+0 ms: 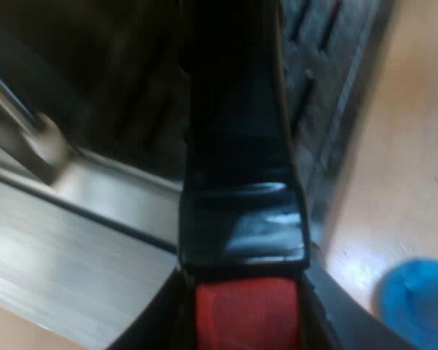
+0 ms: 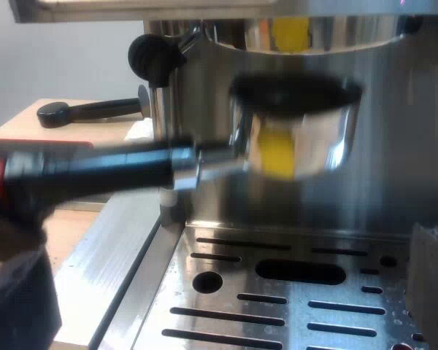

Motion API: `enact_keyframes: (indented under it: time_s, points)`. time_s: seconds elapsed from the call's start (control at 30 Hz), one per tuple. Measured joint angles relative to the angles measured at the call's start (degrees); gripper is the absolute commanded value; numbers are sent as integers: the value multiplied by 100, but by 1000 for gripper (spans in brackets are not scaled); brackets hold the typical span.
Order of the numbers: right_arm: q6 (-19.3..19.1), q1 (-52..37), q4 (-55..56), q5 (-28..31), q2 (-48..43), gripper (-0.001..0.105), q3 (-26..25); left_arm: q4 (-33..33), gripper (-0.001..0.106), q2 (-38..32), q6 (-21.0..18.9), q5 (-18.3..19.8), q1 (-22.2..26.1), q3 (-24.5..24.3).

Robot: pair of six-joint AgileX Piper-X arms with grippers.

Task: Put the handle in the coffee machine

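Now, holder (image 2: 296, 138): it sits just under the machine's (image 2: 394, 189) brew head, over the drip tray (image 2: 292, 306). Whether the rim touches the head cannot be told.
Handling: the metal cup looks heavy and rigid, so the weight likely sits far from the grip and wants to tip down. Steel is slippery, and the dark handle (image 1: 237, 146) is the better hold.
Hold point: near the red end (image 1: 248, 306), which gives leverage for the locking twist.
Left gripper (image 1: 244, 328): clamped on the handle at the red end, a finger on either side.
Right gripper (image 2: 223, 292): fingers (image 2: 18, 292) wide apart and holding nothing, low over the drip tray.
Tamper (image 1: 420, 299): blue, on the table, apart.
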Motion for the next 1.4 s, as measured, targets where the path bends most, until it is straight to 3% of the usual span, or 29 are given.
enact_keyframes:
  time_s: [0.2,0.9,1.23,1.4]
  points:
    - [0,0,0,35,0,100,0,34,0,0,0,193,0,-212]
    - [0,0,13,35,0,100,0,160,0,0,0,177,-11,-385]
    - [0,0,24,-52,0,100,0,204,0,0,-106,177,-11,-410]
    - [0,0,24,-52,0,100,0,204,0,0,-328,379,-25,-471]
